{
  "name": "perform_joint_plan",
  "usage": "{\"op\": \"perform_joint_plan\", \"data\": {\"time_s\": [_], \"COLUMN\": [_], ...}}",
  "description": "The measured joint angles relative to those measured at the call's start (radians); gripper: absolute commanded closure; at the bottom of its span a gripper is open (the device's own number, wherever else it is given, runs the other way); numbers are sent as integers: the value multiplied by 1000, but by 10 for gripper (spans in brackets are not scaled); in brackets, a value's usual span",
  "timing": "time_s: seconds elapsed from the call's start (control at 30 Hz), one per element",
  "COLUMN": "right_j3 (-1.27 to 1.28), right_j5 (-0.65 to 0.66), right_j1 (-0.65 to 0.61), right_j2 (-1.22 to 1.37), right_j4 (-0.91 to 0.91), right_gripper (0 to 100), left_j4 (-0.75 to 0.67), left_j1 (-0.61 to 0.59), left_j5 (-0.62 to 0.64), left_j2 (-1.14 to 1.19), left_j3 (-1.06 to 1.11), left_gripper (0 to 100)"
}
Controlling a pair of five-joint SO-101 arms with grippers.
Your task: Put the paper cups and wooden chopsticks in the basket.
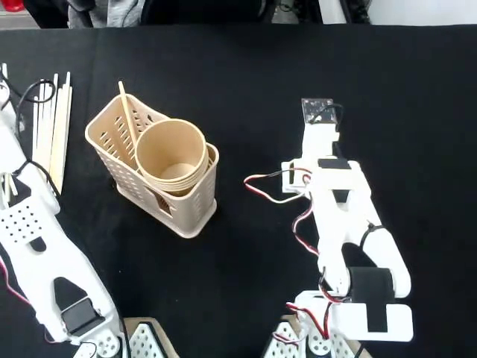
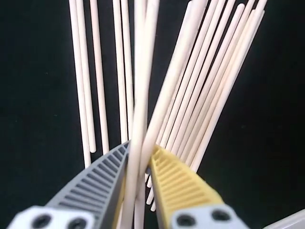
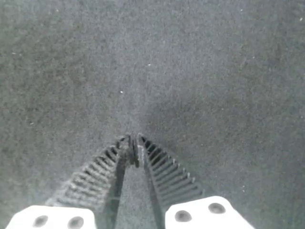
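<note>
My left gripper [image 2: 140, 148] is clamped on what looks like two chopsticks [image 2: 143, 95], left of the basket [image 1: 195, 212]; I want a straight lift, then tip them in beside the cups [image 1: 173, 153].

Both arms out over the desk, both pincers pinched

Left white plastic arm [image 1: 33, 246] has its grey-and-yellow ribbed pincer [image 2: 140, 151] clamped on pale wooden chopsticks [image 2: 144, 86]. Right white plastic arm [image 1: 339, 216] points forward, its dark ribbed pincer [image 3: 133, 143] tips touching.
</note>
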Motion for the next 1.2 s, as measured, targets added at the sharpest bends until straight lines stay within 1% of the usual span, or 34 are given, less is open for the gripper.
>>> {"op": "perform_joint_plan", "data": {"time_s": [0.17,0.33,0.47,0.7,0.77,0.9,1.07,1.2], "right_j3": [0,0,0,0,0,0,0,0], "right_j5": [0,0,0,0,0,0,0,0], "right_j1": [0,0,0,0,0,0,0,0], "right_j2": [0,0,0,0,0,0,0,0], "right_j4": [0,0,0,-25,-28,-28,-28,-28], "right_gripper": [984,984,984,984,984,984,984,984], "left_j4": [2,2,6,6,6,0,5,5], "left_j1": [0,3,26,35,35,37,55,54], "left_j5": [18,20,17,17,17,14,-37,-57], "left_j2": [31,209,273,270,252,175,-12,-193], "left_j3": [-40,-180,-181,-173,-112,100,404,600], "left_gripper": [971,971,971,972,972,972,972,971]}}
